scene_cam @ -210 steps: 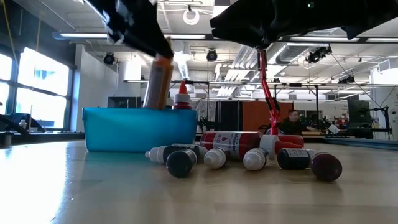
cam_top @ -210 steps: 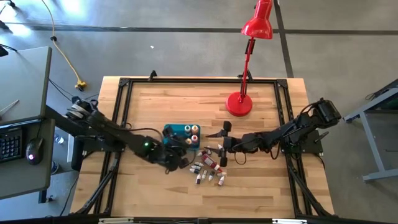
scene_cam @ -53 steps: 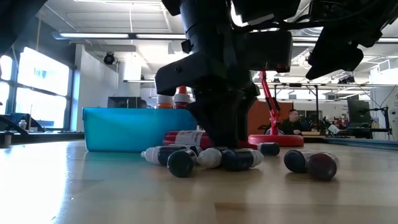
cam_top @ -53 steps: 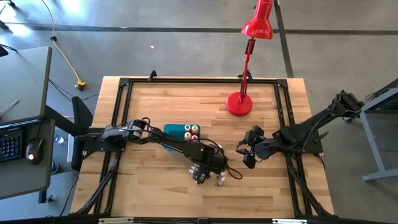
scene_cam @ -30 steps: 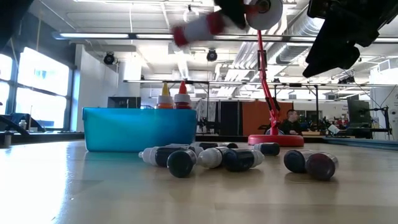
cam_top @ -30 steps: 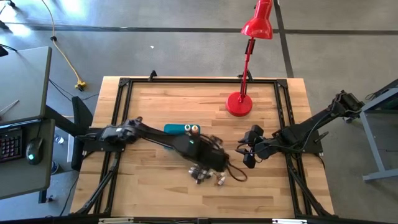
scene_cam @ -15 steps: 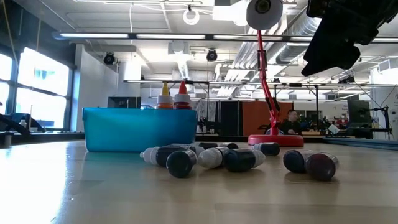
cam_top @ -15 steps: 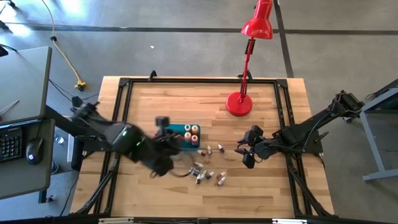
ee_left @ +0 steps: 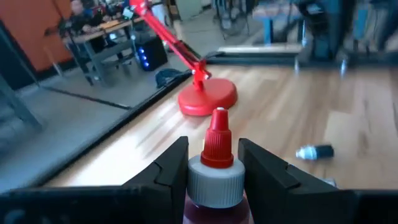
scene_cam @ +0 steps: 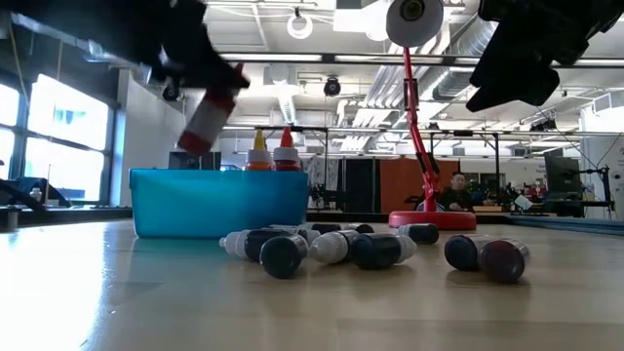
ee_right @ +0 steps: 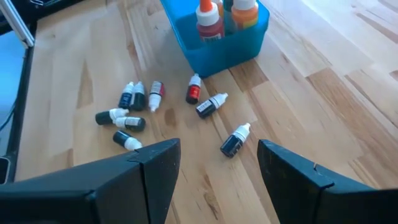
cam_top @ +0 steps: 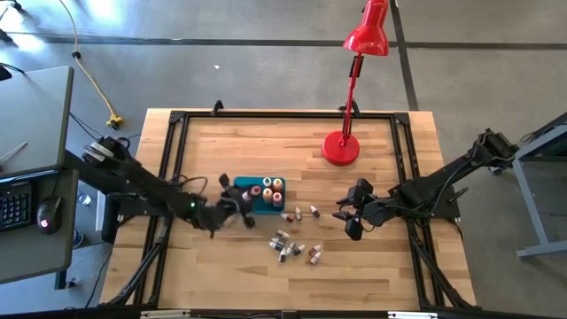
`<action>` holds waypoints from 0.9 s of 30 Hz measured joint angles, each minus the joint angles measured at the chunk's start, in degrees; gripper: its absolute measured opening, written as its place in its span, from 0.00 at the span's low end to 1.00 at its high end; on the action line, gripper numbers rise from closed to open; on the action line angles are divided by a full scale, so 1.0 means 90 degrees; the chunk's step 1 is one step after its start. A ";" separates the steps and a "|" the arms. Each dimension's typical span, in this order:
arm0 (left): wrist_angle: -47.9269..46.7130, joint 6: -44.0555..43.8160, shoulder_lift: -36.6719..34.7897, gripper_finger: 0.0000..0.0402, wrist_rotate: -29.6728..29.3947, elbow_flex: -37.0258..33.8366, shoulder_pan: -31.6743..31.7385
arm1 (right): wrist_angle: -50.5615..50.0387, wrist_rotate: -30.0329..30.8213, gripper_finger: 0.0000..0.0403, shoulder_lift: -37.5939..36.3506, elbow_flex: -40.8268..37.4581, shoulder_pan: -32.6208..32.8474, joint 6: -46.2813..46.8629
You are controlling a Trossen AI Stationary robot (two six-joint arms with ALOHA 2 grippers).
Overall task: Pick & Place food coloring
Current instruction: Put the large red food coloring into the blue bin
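My left gripper hovers at the left end of the teal tub, shut on a red food coloring bottle with a red pointed cap. Several bottles stand upright in the tub, among them a yellow one and a red one. Several more small bottles lie on their sides on the wood to the right of the tub. My right gripper waits open beyond them, above the table. My left gripper pinches the red bottle between its two fingers at the white collar just under the cap. The cap sticks up, across the fingers. The bottle is lifted clear and tilted, higher than the tub's rim.
A red desk lamp stands on its round base at the far right of the table. A black frame runs around the tabletop. Bare wood lies along the near side and far left.
My left gripper has carried the red bottle from over the loose pile toward the table's left edge, to the tub's left end. Its wrist has rolled and tipped on the way. The loose bottles it covered show again.
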 joint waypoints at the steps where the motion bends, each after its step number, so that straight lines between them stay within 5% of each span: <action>1: 0.0486 -0.0051 0.0000 0.29 0.0082 -0.0313 0.0123 | 0.0013 -0.0003 0.52 0.0000 0.0000 0.0000 -0.0003; 9: 0.3218 0.0045 0.0483 0.29 0.0944 -0.1596 0.1082 | 0.0005 0.0001 0.52 0.0000 0.0000 0.0000 -0.0094; 20: 0.5751 0.0203 0.2379 0.30 0.1103 -0.1568 0.1545 | 0.0054 0.0007 0.52 0.0000 0.0000 0.0000 -0.0224; 27: 0.6152 0.0119 0.3357 0.30 0.0744 -0.1055 0.1540 | 0.0061 0.0010 0.52 0.0000 0.0000 0.0000 -0.0224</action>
